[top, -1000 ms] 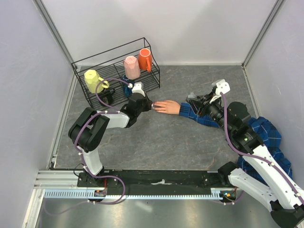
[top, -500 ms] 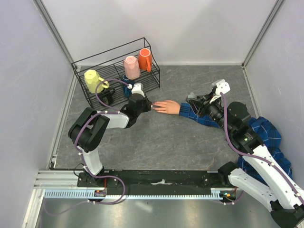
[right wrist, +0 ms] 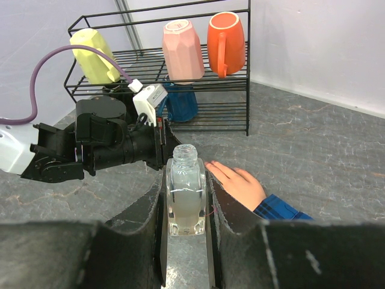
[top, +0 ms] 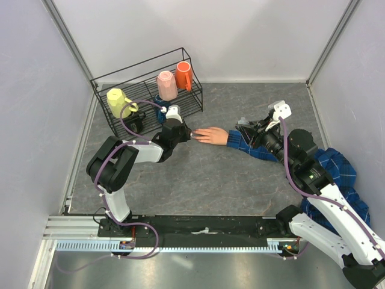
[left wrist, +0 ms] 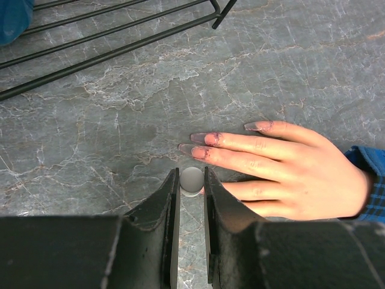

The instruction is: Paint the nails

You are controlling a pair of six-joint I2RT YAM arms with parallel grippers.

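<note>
**Left gripper (left wrist: pixel 191 174) at the fingertips**

Its jaws are clamped on a small round cap (left wrist: pixel 192 182), just beside the nails (left wrist: pixel 199 138). In the left wrist view these lie at 1 o'clock from it. The hand (left wrist: pixel 289 174) runs 3 to 9 o'clock, fingertips toward 9. The right gripper (right wrist: pixel 185 180), farther off, is clamped on the bottle (right wrist: pixel 184 201).

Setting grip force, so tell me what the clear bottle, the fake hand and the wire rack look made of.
Bottle: clear, glossy, thick-walled with bright reflections, likely glass, possibly hard plastic.
Fake hand: matte peach skin with soft creases, probably silicone or rubber.
Rack: thin black rods, semi-gloss, seemingly coated metal wire.
</note>
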